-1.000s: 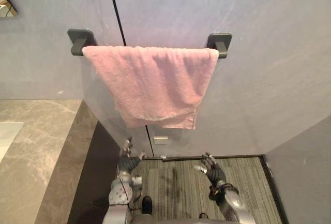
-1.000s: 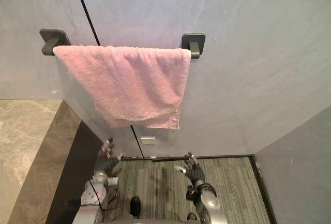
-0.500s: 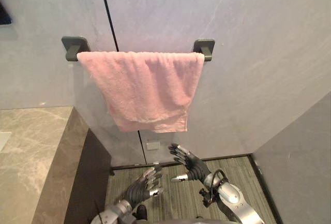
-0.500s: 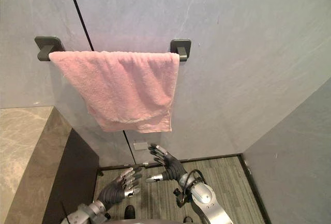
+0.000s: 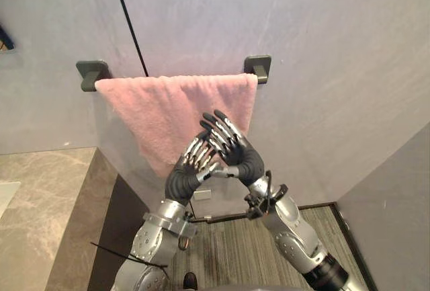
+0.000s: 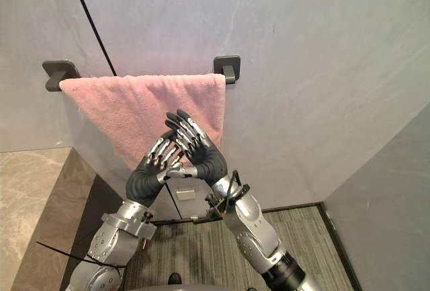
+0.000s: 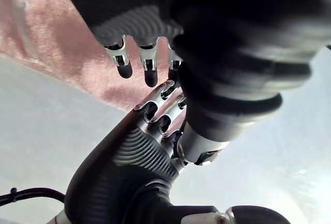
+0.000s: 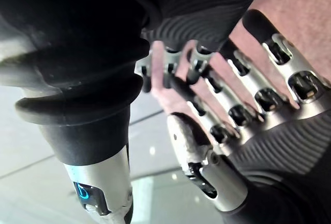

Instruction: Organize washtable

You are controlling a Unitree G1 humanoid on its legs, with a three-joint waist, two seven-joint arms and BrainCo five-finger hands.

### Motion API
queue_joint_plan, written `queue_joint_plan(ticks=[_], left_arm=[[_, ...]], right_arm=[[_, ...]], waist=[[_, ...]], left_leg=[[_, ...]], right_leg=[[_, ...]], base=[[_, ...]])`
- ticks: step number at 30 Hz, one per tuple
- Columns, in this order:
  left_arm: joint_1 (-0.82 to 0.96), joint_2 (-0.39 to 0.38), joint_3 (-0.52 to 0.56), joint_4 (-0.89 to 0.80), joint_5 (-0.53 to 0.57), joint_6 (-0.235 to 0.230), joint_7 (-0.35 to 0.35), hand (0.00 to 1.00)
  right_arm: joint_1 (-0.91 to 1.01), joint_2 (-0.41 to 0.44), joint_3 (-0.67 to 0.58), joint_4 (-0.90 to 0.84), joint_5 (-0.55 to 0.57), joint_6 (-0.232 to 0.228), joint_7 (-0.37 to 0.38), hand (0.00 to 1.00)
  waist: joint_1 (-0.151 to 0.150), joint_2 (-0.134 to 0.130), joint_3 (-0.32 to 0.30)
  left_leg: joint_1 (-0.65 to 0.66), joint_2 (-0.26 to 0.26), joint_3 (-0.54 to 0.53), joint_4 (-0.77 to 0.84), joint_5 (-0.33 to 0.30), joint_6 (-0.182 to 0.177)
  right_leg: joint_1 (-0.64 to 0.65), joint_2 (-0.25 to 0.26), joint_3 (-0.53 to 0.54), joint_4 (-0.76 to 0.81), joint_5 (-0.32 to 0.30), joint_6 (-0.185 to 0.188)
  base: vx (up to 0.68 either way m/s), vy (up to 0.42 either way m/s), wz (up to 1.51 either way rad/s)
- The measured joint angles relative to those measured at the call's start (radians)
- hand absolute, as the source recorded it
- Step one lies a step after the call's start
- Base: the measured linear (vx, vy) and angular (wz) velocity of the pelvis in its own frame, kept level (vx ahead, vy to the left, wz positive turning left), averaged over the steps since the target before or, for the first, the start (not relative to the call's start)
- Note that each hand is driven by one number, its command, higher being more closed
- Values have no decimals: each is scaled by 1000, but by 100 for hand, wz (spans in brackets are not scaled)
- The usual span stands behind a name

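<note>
Grey wall (image 5: 336,69) bears one rail (image 5: 258,68), one pink towel (image 5: 154,99); left robot hand (image 5: 190,171) and right robot hand (image 5: 235,150) spread before it.

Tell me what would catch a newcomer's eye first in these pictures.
A pink towel hangs over a dark towel bar on the grey wall. In front of its lower part, the left hand and right hand are held up side by side, both open. A marble countertop sits at lower left.
</note>
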Motion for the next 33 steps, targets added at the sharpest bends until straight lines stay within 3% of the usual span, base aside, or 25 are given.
queue_joint_plan(ticks=[8,11,14,21,26,33], left_arm=[[-186,-83,74,62,135,-2,81,0],[-263,-113,108,97,205,-6,106,0],[-315,-138,147,114,246,-28,122,0],[-409,-142,250,274,265,-45,142,0],[-453,-139,355,368,277,-45,186,0],[-456,-167,433,397,294,-44,234,0]], right_arm=[[-201,68,-80,173,-39,1,-71,0],[-228,67,-144,233,-54,33,-112,0],[-227,53,-221,262,-79,65,-150,0],[-227,-27,-423,263,-78,85,-195,0],[-227,-54,-536,263,-78,87,-233,0],[-217,-48,-551,259,-79,87,-253,0]], waist=[[5,3,71],[27,0,99],[31,6,114],[25,27,149],[23,27,167],[22,28,175]], left_leg=[[-154,0,-23,1,43,7],[-179,-1,-22,1,53,7],[-190,0,-23,1,55,6],[-233,0,-21,0,65,6],[-271,1,-20,0,71,9],[-272,0,-18,0,74,8]], right_leg=[[-131,2,-24,12,32,2],[-159,1,-23,18,38,1],[-178,1,-25,35,35,0],[-244,0,-20,81,19,-2],[-292,-1,-16,98,19,-3],[-298,-1,-14,105,18,-4]], base=[[-38,2,11],[0,0,0],[25,-4,0],[-3,-2,-1],[0,0,0],[0,0,0]])
